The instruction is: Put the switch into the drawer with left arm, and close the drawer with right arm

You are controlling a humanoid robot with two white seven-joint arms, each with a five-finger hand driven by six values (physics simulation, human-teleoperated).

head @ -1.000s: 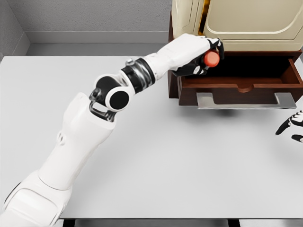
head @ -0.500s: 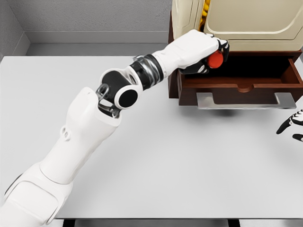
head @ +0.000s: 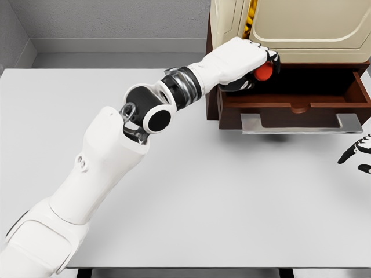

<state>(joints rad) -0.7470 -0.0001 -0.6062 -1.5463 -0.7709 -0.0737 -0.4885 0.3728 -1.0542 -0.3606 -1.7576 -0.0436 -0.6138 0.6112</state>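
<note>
My left hand (head: 258, 68) reaches from the lower left to the left end of the open dark wooden drawer (head: 301, 101). Its fingers are curled around a red, rounded switch (head: 264, 70), held above the drawer's left inner corner. The drawer is pulled out and has a flat grey metal handle (head: 298, 124) along its front. Only the black-and-white fingertips of my right hand (head: 358, 154) show at the right edge, low beside the drawer front and apart from it, spread and holding nothing.
The drawer belongs to a brown cabinet (head: 212, 87) with a cream-coloured appliance (head: 301, 26) on top. A white table (head: 191, 191) spreads in front; a grey wall runs behind.
My left hand has carried the switch a little to the right and further over the drawer. The right hand has hardly moved.
</note>
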